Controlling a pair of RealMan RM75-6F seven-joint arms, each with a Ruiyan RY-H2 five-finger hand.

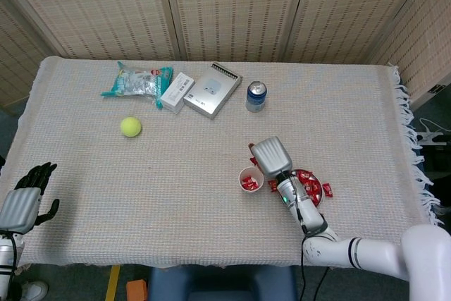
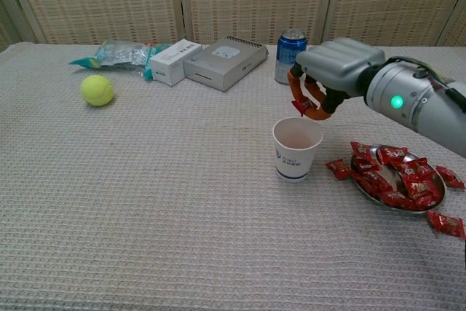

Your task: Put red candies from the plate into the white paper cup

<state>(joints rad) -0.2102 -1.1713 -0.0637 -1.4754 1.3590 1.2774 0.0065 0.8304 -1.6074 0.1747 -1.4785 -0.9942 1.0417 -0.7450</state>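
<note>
A pale woven cloth (image 1: pixel 211 195) covered the table in front of wicker screens. Taking the white paper cup (image 2: pixel 295 148) as landmark: far to its left, off the table's near corner, the left hand (image 1: pixel 25 199) hung empty with fingers loosely spread. A tennis ball (image 2: pixel 96 89) lay well left of the cup. Just above the cup's rim, the right hand (image 2: pixel 331 74) hovered, fingers curled in, pinching a red candy (image 2: pixel 298 106). Right of the cup sat the plate (image 2: pixel 431 197) heaped with red candies (image 2: pixel 397 180), a few spilled beside it.
</note>
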